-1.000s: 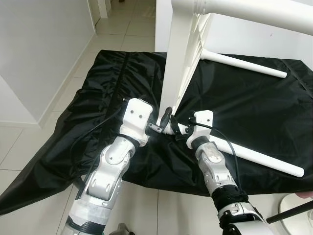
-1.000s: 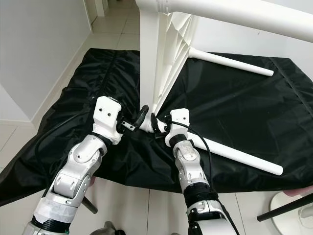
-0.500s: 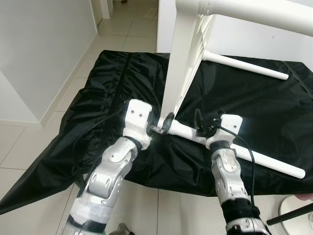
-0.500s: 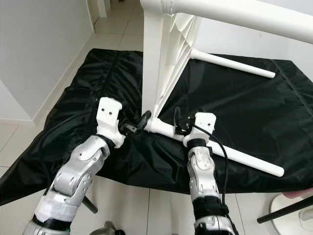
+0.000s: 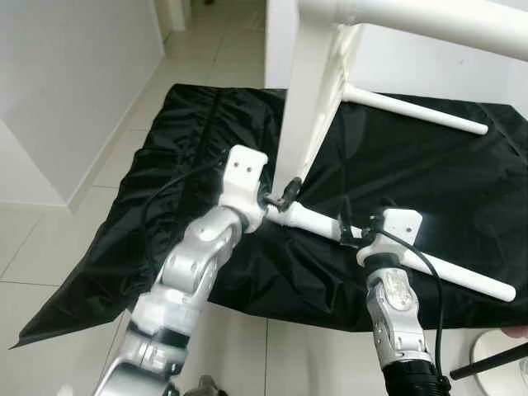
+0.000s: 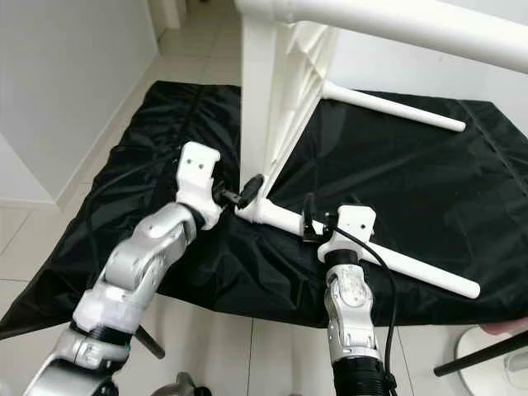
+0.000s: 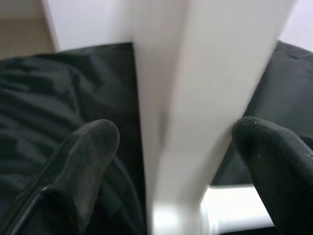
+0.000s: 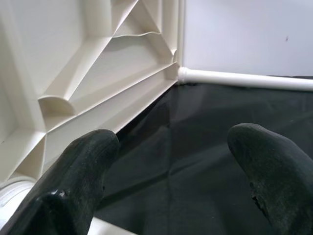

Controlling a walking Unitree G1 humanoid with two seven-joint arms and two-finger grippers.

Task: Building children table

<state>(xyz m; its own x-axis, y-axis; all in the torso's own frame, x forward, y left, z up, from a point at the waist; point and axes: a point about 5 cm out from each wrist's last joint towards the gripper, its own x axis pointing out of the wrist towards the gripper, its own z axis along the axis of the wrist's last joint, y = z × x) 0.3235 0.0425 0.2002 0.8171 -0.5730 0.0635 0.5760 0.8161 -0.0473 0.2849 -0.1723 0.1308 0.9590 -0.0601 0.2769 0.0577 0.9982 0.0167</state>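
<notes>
1. The white plastic children's table stands on its edge on a black sheet spread over a raised table top, its ribbed underside turned toward the robot's right.

2. Done so far, as far as can be judged: three white legs appear seated in their corner sockets. The near leg runs out from the bottom corner across the sheet, a far leg lies behind it, and an upper leg crosses the top of the head views.

3. A fourth leg is not to be made out, and how tightly any leg is seated cannot be told, so fitting or tightening may remain, then turning the table upright.

4. The left gripper is at the table's bottom corner, where the near leg joins. In the left wrist view its jaws are spread, one fingertip on each side of the white edge, with gaps showing, so nothing is clamped.

5. The right gripper sits at the middle of the near leg. Its wrist view shows the jaws parted and looking past the leg at the ribbed underside, a fingertip low in the picture; it grips nothing that I can see.

6. The sheet is crumpled and creased, and lies on the table top above pale floor tiles.

7. A white wall runs along the robot's left, and a tiled passage leads away beyond the sheet.
</notes>
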